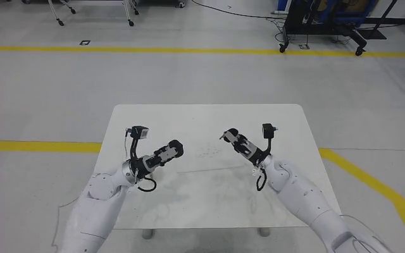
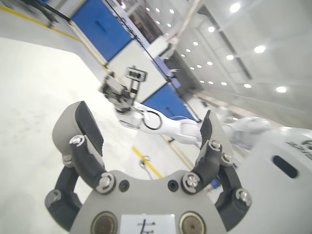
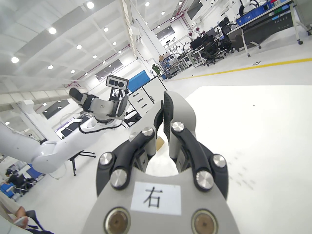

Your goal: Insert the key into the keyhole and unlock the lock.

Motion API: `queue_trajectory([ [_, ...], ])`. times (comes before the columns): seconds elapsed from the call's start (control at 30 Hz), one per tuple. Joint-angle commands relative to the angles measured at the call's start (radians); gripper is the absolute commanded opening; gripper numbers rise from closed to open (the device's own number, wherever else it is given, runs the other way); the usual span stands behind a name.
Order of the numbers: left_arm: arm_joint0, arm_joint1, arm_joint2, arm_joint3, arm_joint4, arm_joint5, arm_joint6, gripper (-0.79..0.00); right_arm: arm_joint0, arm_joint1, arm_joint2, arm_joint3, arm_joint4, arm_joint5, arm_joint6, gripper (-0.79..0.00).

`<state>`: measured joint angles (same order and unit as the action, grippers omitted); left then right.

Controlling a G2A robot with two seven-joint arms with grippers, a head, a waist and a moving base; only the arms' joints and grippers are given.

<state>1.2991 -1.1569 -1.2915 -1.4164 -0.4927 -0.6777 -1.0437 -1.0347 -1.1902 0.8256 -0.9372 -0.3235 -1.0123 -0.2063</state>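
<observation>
My left gripper [image 1: 176,149] hovers over the left half of the white table [image 1: 209,202], pointing toward the middle. In the left wrist view its fingers [image 2: 84,120] stand wide apart with nothing between them, so the gripper [image 2: 145,113] is open. My right gripper [image 1: 224,135] hangs over the right half, facing the left one across a gap. In the right wrist view its ribbed pads [image 3: 168,113] are pressed together, so the gripper [image 3: 163,98] is shut, and I see nothing held in it. Each wrist view shows the other gripper farther off [image 2: 111,91] [image 3: 76,94].
The tabletop bears faint dark scuff marks [image 1: 205,152] near its middle. Yellow floor lines [image 1: 190,49] run beyond the far edge. Wheeled racks [image 1: 95,9] and a dark cart [image 1: 329,25] stand well behind the table.
</observation>
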Motion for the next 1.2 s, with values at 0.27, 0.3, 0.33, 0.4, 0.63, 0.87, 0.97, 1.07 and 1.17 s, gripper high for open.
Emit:
queue_trajectory([
  [0.27, -0.118, -0.006, 0.077, 0.127, 0.166, -0.034, -0.006, 0.000, 0.003, -0.028, -0.032, -0.058, 0.009, 0.000, 0.037, -0.785],
  [0.3, -0.119, -0.007, 0.084, 0.125, 0.183, -0.029, 0.008, 0.000, -0.001, -0.030, -0.034, -0.068, -0.002, 0.000, 0.031, -0.785],
  [0.33, -0.120, -0.008, 0.090, 0.122, 0.202, -0.027, 0.019, 0.000, -0.005, -0.031, -0.037, -0.077, -0.015, 0.000, 0.029, -0.785],
  [0.4, -0.119, -0.009, 0.101, 0.117, 0.222, -0.026, 0.041, -0.028, -0.008, -0.035, -0.043, -0.086, -0.029, 0.000, 0.024, -0.785],
  [0.63, -0.115, -0.008, 0.117, 0.108, 0.244, -0.029, 0.068, -0.388, 0.006, -0.059, -0.096, -0.079, 0.020, 0.000, 0.082, -0.785],
  [0.87, -0.102, -0.004, 0.122, 0.084, 0.343, -0.023, 0.132, -0.477, 0.022, -0.073, -0.134, -0.067, 0.128, 0.000, 0.164, -0.785],
  [0.97, -0.100, -0.003, 0.127, 0.076, 0.367, -0.013, 0.154, -0.505, 0.026, -0.074, -0.135, -0.059, 0.149, 0.000, 0.181, -0.785],
  [1.07, -0.099, -0.003, 0.131, 0.073, 0.381, -0.004, 0.171, -0.529, 0.027, -0.076, -0.132, -0.055, 0.159, 0.000, 0.192, -0.785],
  [1.17, -0.098, -0.002, 0.132, 0.070, 0.396, 0.004, 0.189, -0.566, 0.027, -0.076, -0.126, -0.051, 0.165, 0.000, 0.198, -0.785],
])
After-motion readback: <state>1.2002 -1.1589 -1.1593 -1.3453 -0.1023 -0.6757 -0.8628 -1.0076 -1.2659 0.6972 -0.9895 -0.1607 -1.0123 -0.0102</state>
